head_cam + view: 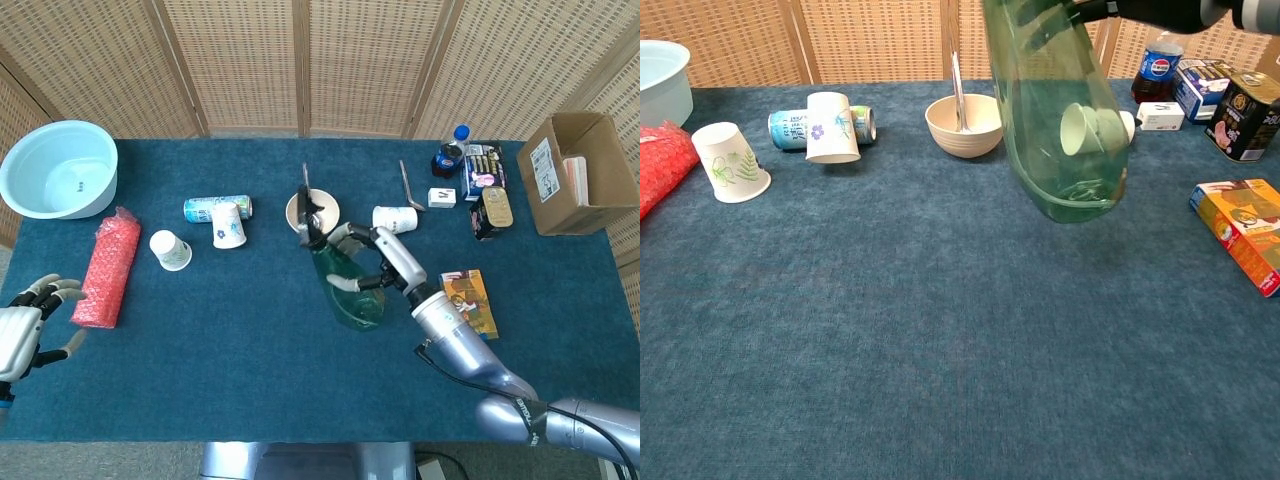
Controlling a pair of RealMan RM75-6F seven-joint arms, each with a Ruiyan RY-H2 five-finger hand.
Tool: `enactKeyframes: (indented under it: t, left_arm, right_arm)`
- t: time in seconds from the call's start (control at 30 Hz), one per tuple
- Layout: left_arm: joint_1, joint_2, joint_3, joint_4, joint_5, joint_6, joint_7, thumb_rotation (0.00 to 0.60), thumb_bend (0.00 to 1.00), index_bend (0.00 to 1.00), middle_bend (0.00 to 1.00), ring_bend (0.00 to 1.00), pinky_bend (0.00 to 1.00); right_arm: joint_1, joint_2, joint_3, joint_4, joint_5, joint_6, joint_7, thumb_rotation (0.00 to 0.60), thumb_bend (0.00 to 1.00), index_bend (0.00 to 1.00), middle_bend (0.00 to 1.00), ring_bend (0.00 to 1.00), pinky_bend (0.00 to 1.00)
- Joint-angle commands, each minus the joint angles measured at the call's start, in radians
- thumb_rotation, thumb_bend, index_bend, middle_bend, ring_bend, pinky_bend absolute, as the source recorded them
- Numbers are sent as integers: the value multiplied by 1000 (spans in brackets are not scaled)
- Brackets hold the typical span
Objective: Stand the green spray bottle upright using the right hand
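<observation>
My right hand (378,262) grips the green spray bottle (345,285) around its upper body and holds it in the air, nearly upright, with the black trigger head (308,214) on top. In the chest view the bottle (1055,115) hangs above the blue cloth, its base clear of the table and its top cut off by the frame edge. Only a dark part of the right hand (1160,10) shows there, at the top edge. My left hand (28,325) hovers over the table's left front corner, fingers apart, holding nothing.
Behind the bottle stand a cream bowl with a spoon (966,122), a tipped paper cup (396,220), a cola bottle (1159,65) and boxes (487,172). An orange box (1242,231) lies to the right. Cups (170,250), a can (205,207), a red roll (106,268) and a basin (58,168) sit left.
</observation>
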Motion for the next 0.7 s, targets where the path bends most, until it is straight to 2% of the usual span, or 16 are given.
enactKeyframes:
  t: [0.03,0.23,0.7]
  left_arm:
    - [2,6,0,-7,-2,1,5,600,366,326,274,167,261]
    - [4,19,-1,-20,-2,5,15,600,366,325,274,167,261]
    - [4,43,-2,-60,5,10,46,600,366,325,274,165,261]
  right_arm:
    - [-26,-56,26,90,-33,-15,125,600,260,616,564,425,552]
    - [-28,-113,4,181,-95,0,159,600,249,614,564,425,552]
    - [-58,-283,-27,408,-191,158,225,600,241,611,564,422,543]
